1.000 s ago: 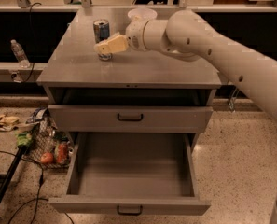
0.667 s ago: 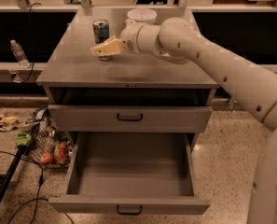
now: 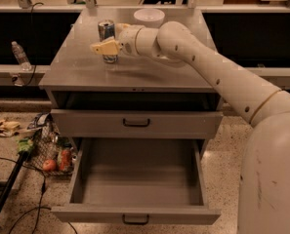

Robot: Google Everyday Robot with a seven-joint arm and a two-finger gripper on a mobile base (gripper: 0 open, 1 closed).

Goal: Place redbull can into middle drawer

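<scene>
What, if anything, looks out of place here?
Only clutter on the floor left of the cabinet: a wire basket with fruit and strewn wrappers. On top, the redbull can stands upright, the gripper at it; the middle drawer is open.

Matt plastic end effector point(image 3: 104, 47) at glossy metal redbull can point(image 3: 106, 30).

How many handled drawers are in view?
2: the upper drawer under the cabinet top, and the middle drawer below it, pulled out. More may be hidden lower. The gripper is at the redbull can.
</scene>
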